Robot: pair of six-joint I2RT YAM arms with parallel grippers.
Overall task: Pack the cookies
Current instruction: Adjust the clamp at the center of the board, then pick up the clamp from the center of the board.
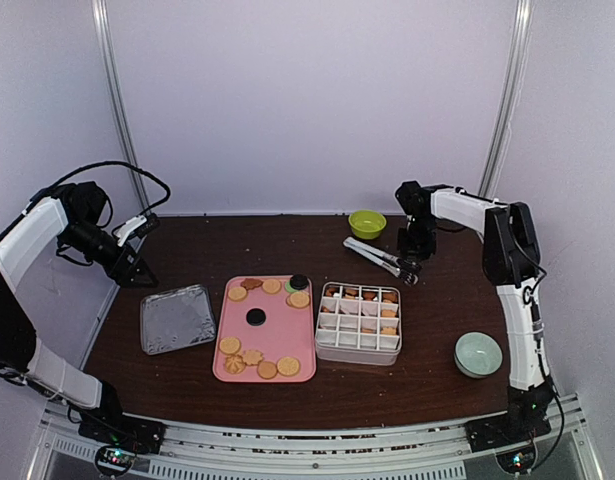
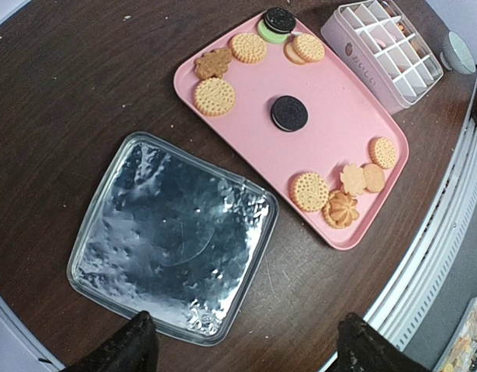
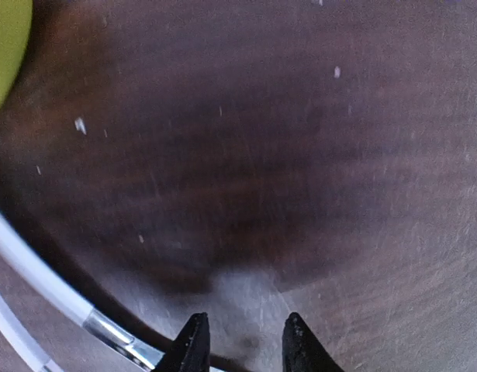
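The cookies (image 1: 253, 357) lie scattered on a pink tray (image 1: 277, 335); in the left wrist view they show as tan rounds (image 2: 215, 97), a flower shape (image 2: 340, 209) and a black one (image 2: 289, 113). More cookies (image 1: 362, 297) fill the far cells of a white divided box (image 1: 358, 343). My left gripper (image 1: 137, 270) hangs open above the table's left side, its fingers (image 2: 133, 349) wide apart over a foil tray (image 2: 172, 236). My right gripper (image 1: 411, 268) is low over the table by the metal tongs (image 1: 379, 257), partly open (image 3: 242, 349) with only bare wood between its fingers.
A lime-green bowl (image 1: 367, 222) stands at the back, and its rim shows in the right wrist view (image 3: 1, 46). A pale green bowl (image 1: 478, 353) sits at the front right. The tongs' shiny arm (image 3: 106, 329) lies just left of my right fingers. The foil tray (image 1: 177, 318) is left of the pink tray.
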